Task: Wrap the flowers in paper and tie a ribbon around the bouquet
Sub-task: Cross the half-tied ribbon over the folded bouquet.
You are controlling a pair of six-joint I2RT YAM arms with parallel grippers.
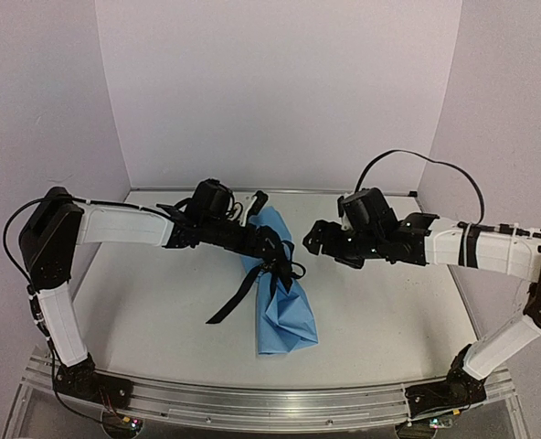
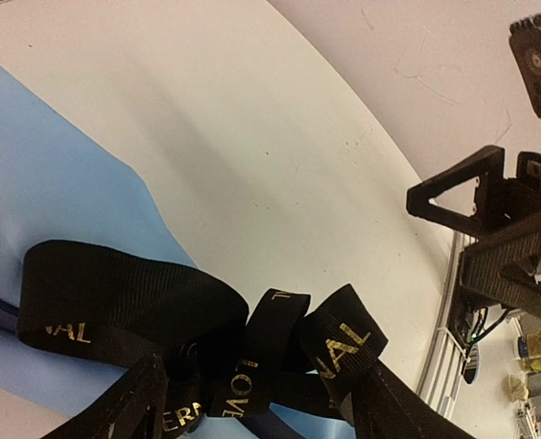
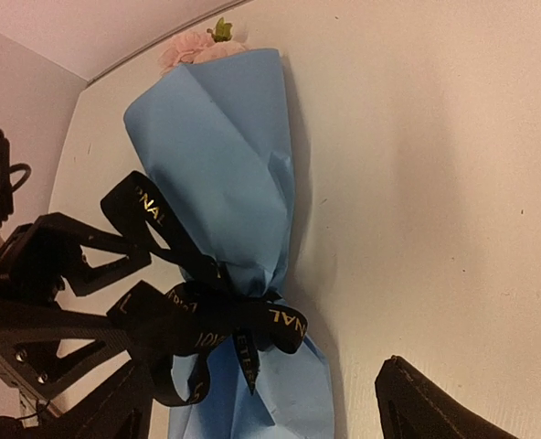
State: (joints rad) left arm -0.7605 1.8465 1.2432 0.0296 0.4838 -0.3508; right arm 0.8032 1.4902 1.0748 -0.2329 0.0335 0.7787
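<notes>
bouquet (image 1: 280, 315) lies on the table (image 1: 389, 311), a bit left of centre, long axis running near to far. flowers (image 3: 197, 46) end points at the back wall (image 1: 280, 91), pink heads just poking out of the paper (image 3: 220, 155) cone; the wide crumpled paper end faces the near edge

ribbon (image 3: 206, 325), black with gold lettering, is knotted round the cone's narrow waist, loops standing up; one tail trails off the paper onto the table toward near-left

left gripper (image 2: 261, 384) sits right at the knot, jaws spread, one finger either side of the ribbon loops, nothing clamped; can't tell if a finger brushes the ribbon

right gripper (image 1: 312, 240) hovers just right of the waist, apart from the paper, jaws wide with nothing between them

room: bare table from the bouquet's right edge out to the right wall. on the left the ribbon tail crosses the surface, with bare table beyond it under the left arm. far end of the bouquet is near the back wall, near end just short of the rail (image 1: 252, 398)

surface matte white with a few small specks; plain pale walls on three sides; black cable (image 1: 435, 165) arcs above the right arm
</notes>
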